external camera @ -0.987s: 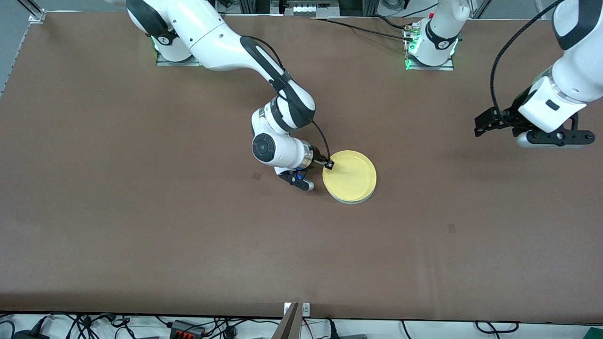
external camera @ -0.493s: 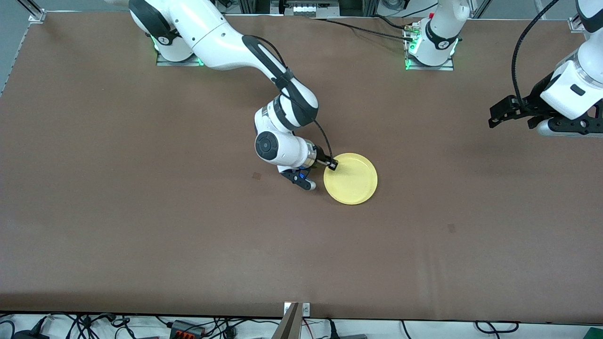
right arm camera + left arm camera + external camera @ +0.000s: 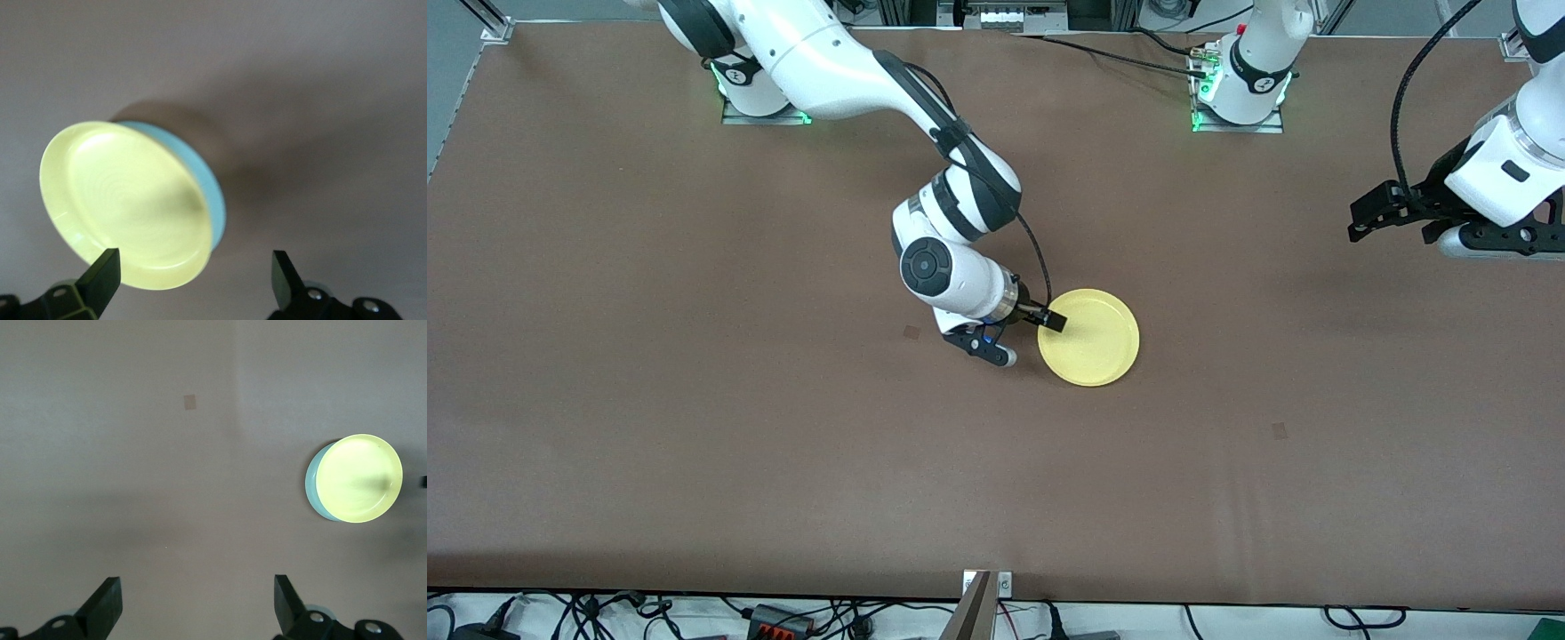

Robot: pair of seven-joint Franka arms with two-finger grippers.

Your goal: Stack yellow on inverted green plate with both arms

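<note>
The yellow plate lies rim up near the middle of the table, on top of the green plate. The green plate is hidden in the front view. Only a crescent of it shows under the yellow one in the left wrist view and the right wrist view. My right gripper is open and empty, low at the yellow plate's rim on the side toward the right arm's end; one fingertip is just over that rim. My left gripper is open and empty, raised over bare table at the left arm's end.
Two small dark square marks are on the brown table. The arm bases stand at the edge farthest from the front camera. A bracket and cables lie along the nearest edge.
The yellow plate has settled squarely on the green plate, hiding its edge in the front view. My right gripper has drawn back slightly. My left arm moved toward its end, then stopped.
</note>
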